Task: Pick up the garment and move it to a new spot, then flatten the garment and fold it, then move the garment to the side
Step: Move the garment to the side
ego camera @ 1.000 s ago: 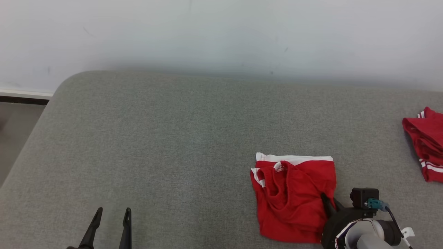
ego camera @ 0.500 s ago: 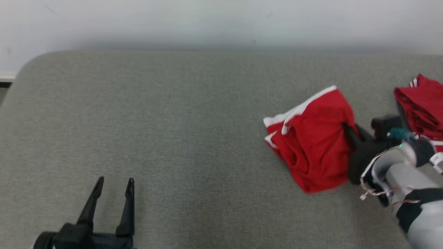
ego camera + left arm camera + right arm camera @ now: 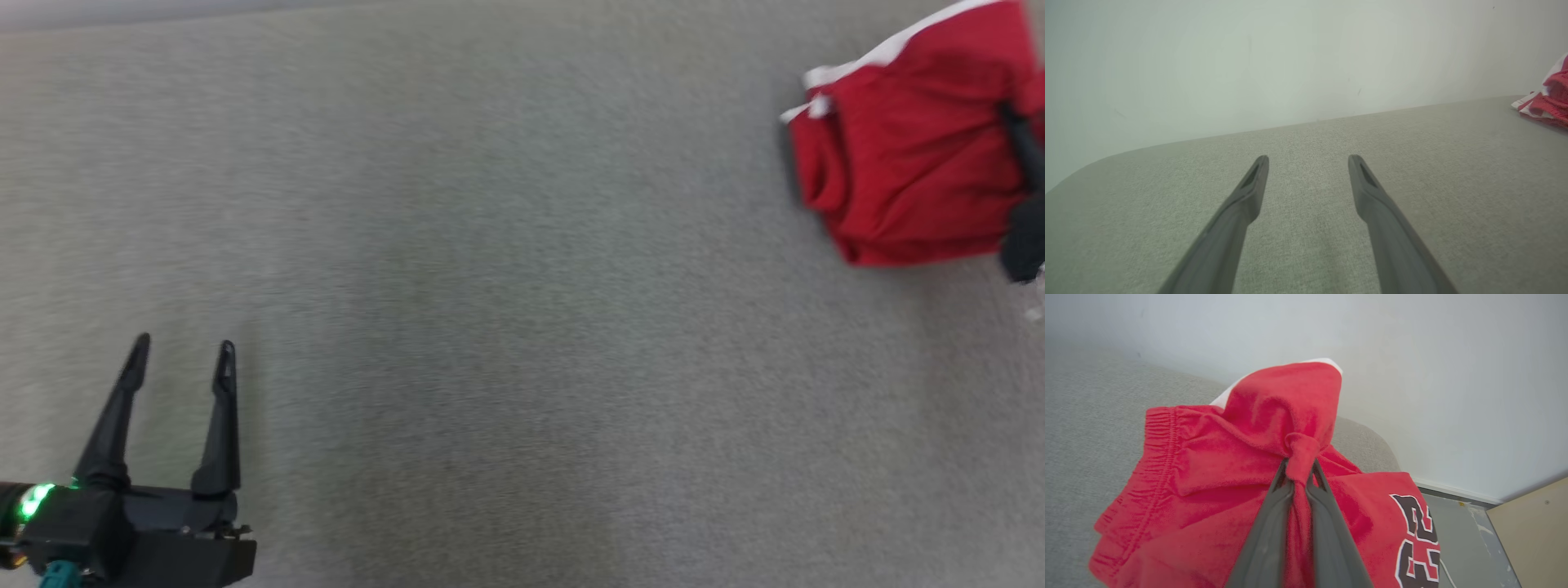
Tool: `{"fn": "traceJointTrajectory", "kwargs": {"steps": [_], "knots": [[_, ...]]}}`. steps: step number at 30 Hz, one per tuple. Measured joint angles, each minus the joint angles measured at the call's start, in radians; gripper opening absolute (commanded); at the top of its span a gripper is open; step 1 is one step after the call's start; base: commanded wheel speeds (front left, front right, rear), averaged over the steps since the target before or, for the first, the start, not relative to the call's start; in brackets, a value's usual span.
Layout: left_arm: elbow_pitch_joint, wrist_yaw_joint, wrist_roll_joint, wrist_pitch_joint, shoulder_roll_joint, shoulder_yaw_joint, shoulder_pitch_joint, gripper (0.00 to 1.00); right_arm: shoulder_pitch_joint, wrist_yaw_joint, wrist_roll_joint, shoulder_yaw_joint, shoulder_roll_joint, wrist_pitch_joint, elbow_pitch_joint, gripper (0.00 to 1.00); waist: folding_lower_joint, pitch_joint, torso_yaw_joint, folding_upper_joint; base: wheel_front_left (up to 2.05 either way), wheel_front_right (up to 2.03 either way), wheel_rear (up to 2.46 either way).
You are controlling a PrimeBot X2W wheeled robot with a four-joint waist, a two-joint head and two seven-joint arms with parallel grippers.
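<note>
The red garment (image 3: 906, 155) with white trim hangs bunched at the upper right of the head view, over the grey cushioned surface (image 3: 490, 286). My right gripper (image 3: 1008, 118) comes in from the right edge and pinches it. In the right wrist view the right gripper (image 3: 1299, 465) is shut on a knot of red fabric, and the garment (image 3: 1208, 469) drapes below with its elastic waistband on the left. My left gripper (image 3: 181, 351) rests open at the lower left, far from the cloth. Its fingers (image 3: 1249, 192) hold nothing.
A second red garment (image 3: 1412, 526) with black and white numbers lies under and beyond the held one, near the surface's rounded end. A pale wall (image 3: 1290, 61) runs behind. Floor and a beige panel (image 3: 1531, 531) show past that end. Red and white cloth (image 3: 1549, 98) shows at the left wrist view's right edge.
The head camera has tilted down and shifted. My right gripper has lifted the folded garment off the surface and carried it to the right and farther back. The left gripper stays open.
</note>
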Motion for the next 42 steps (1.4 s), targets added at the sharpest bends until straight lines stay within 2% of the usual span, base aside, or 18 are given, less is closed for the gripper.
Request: {"fn": "traceJointTrajectory", "kwargs": {"steps": [8,18,19,20,21,27,32,36,40,42], "knots": [[-0.067,0.0,0.012,0.0,0.03,0.027,0.01,1.0,-0.068,0.0,0.021,0.007,-0.102,0.027,-0.003,0.0,0.0,0.087,-0.094,0.0,0.0,0.0,0.0],[-0.097,0.001,0.02,0.0,0.051,0.034,0.013,1.0,-0.181,0.0,-0.016,0.015,-0.099,0.044,0.105,0.0,-0.0001,0.161,-0.143,-0.0001,0.0,0.0,0.0],[-0.097,0.001,0.02,0.0,0.051,0.032,0.01,1.0,-0.191,0.0,-0.018,0.015,-0.093,0.041,0.117,0.2,-0.0001,0.166,-0.141,-0.0001,0.0,0.0,0.0],[-0.098,0.001,0.02,0.0,0.05,0.03,0.009,1.0,-0.199,0.0,-0.029,0.016,-0.087,0.023,0.127,0.94,-0.0001,0.169,-0.138,0.0,0.0,0.0,0.0],[-0.097,0.002,0.021,0.0,0.05,0.028,0.008,1.0,-0.208,0.0,-0.038,0.015,-0.08,0.017,0.142,1.0,0.0,0.171,-0.133,0.0,0.0,0.0,0.0],[-0.079,0.009,0.021,0.0,0.037,0.032,0.007,1.0,-0.232,0.0,-0.077,0.009,-0.041,-0.043,0.215,1.0,-0.0001,0.164,-0.108,-0.0001,0.0,0.0,0.0],[-0.044,0.017,0.018,0.0,0.01,0.04,0.018,1.0,-0.213,0.0,-0.049,-0.015,0.028,-0.098,0.184,1.0,-0.0002,0.12,-0.102,-0.0001,0.0,0.0,0.0],[-0.014,0.021,0.013,0.0,-0.018,0.052,0.052,1.0,-0.153,0.0,-0.045,-0.035,0.05,-0.11,0.106,1.0,-0.0003,0.06,-0.098,-0.0003,0.0,0.0,0.0],[0.016,0.025,-0.001,0.0,-0.045,0.074,0.097,1.0,-0.053,0.0,-0.057,-0.115,0.09,-0.112,-0.048,1.0,-0.0004,-0.014,-0.091,-0.0003,0.0,0.0,0.0],[0.042,0.025,-0.003,0.0,-0.059,0.089,0.143,1.0,0.067,0.0,-0.076,-0.187,0.128,-0.111,-0.137,1.0,-0.0005,-0.074,-0.085,-0.0004,0.0,0.0,0.0]]}}
